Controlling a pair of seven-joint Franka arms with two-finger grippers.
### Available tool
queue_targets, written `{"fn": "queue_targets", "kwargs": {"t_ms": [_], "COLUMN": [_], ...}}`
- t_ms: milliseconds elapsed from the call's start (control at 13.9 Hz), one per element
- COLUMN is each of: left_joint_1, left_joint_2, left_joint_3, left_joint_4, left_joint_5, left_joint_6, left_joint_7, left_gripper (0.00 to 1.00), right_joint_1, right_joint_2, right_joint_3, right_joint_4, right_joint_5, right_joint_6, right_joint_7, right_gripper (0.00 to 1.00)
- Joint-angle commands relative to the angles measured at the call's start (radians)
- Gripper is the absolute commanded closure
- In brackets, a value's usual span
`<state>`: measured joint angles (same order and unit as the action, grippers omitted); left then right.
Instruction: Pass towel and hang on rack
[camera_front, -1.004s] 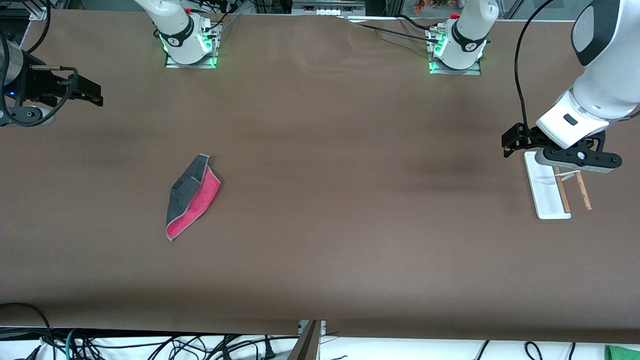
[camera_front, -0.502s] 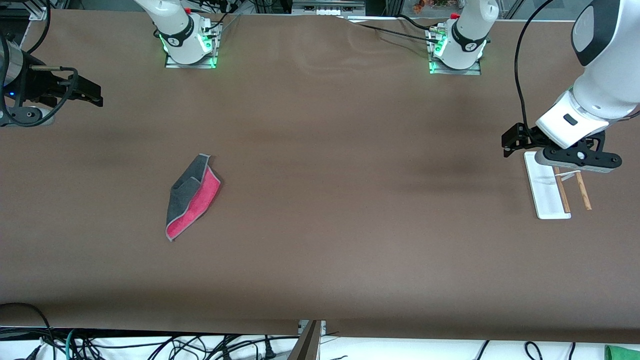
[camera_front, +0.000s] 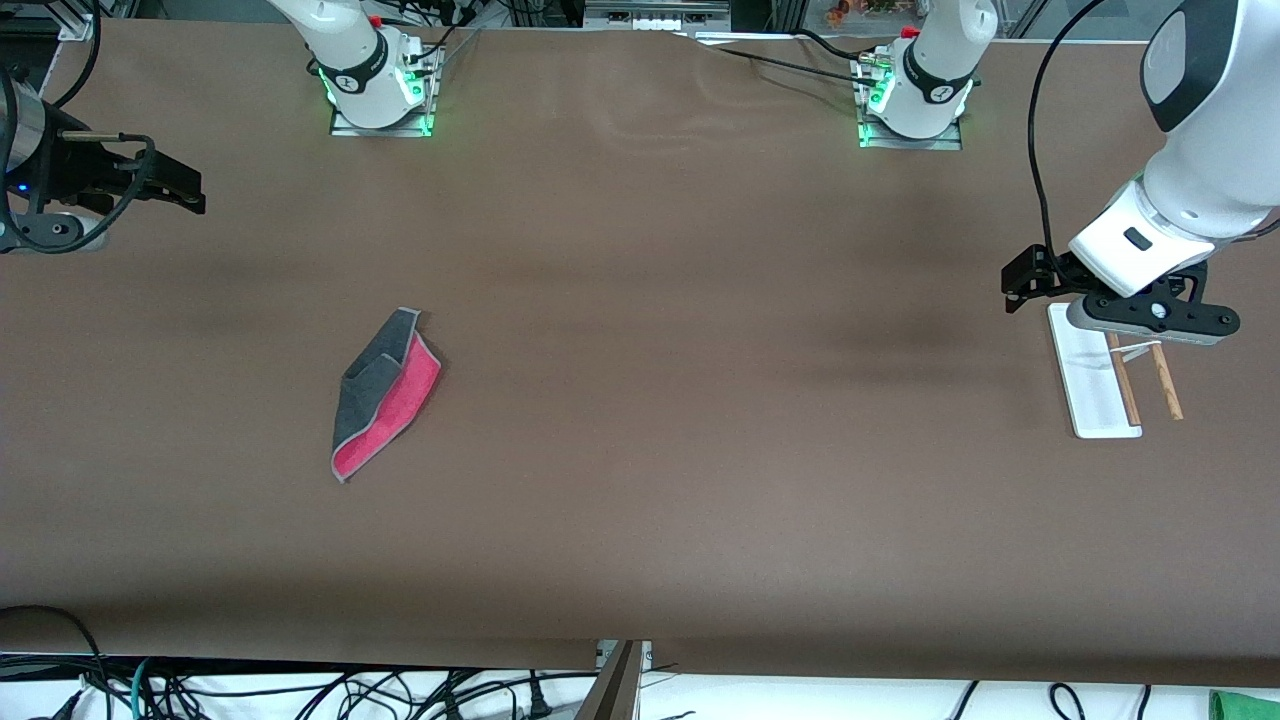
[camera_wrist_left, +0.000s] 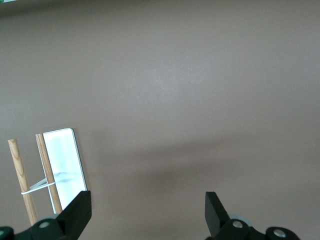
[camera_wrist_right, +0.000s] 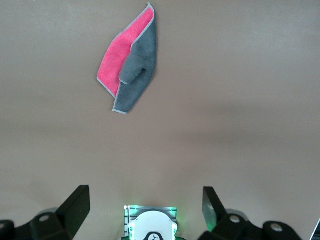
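The towel (camera_front: 385, 395) lies folded on the brown table toward the right arm's end, dark grey over bright pink-red; it also shows in the right wrist view (camera_wrist_right: 130, 62). The rack (camera_front: 1092, 385), a white base with two thin wooden rods (camera_front: 1125, 385), stands toward the left arm's end and also shows in the left wrist view (camera_wrist_left: 62, 160). My left gripper (camera_front: 1150, 318) hovers open and empty over the rack's end nearest the bases (camera_wrist_left: 147, 207). My right gripper (camera_front: 185, 190) is open and empty in the air at the right arm's end of the table, well away from the towel (camera_wrist_right: 145, 202).
The two arm bases (camera_front: 380, 90) (camera_front: 910, 95) with green lights stand along the table's edge by the robots. The right arm's base shows between the right gripper's fingers (camera_wrist_right: 150, 225). Cables hang below the table edge nearest the camera (camera_front: 300, 690).
My left gripper has not moved. The towel, the rack and the right gripper have not moved.
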<state>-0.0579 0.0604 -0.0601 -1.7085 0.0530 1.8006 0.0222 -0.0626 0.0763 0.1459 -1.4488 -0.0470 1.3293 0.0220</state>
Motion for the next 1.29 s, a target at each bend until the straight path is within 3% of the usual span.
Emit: {"fn": "queue_targets", "kwargs": {"t_ms": [0,430,717,1076,1219], "left_joint_1": [0.001,0.001,0.001,0.001,0.001], "left_joint_2": [-0.014,-0.017,-0.017,-0.017,-0.021], "left_joint_3": [-0.007,-0.009,-0.009,-0.007,-0.009], "left_joint_4": [-0.008,-0.008,-0.008,-0.008,-0.01], "left_joint_5": [0.021,0.019,0.021,0.021,0.021], "left_joint_6": [-0.009,-0.01,-0.012,-0.012,-0.013], "left_joint_7": [-0.01,-0.01,-0.01,-0.01,-0.01], "left_gripper": [0.0,0.0,0.0,0.0,0.0], "right_joint_1": [-0.008,-0.005,0.013,0.043,0.07], "right_joint_2": [0.017,0.069,0.125,0.259,0.289], "right_joint_3": [0.011,0.011,0.015,0.017,0.017], "right_joint_4": [0.036,0.033,-0.053,-0.126,-0.188], "right_joint_5": [0.018,0.01,0.007,0.0,-0.081], "right_joint_6": [-0.006,0.002,0.12,0.267,0.365], "right_joint_7": [-0.004,0.016,0.004,0.004,0.006], "right_gripper": [0.0,0.0,0.0,0.0,0.0]}}
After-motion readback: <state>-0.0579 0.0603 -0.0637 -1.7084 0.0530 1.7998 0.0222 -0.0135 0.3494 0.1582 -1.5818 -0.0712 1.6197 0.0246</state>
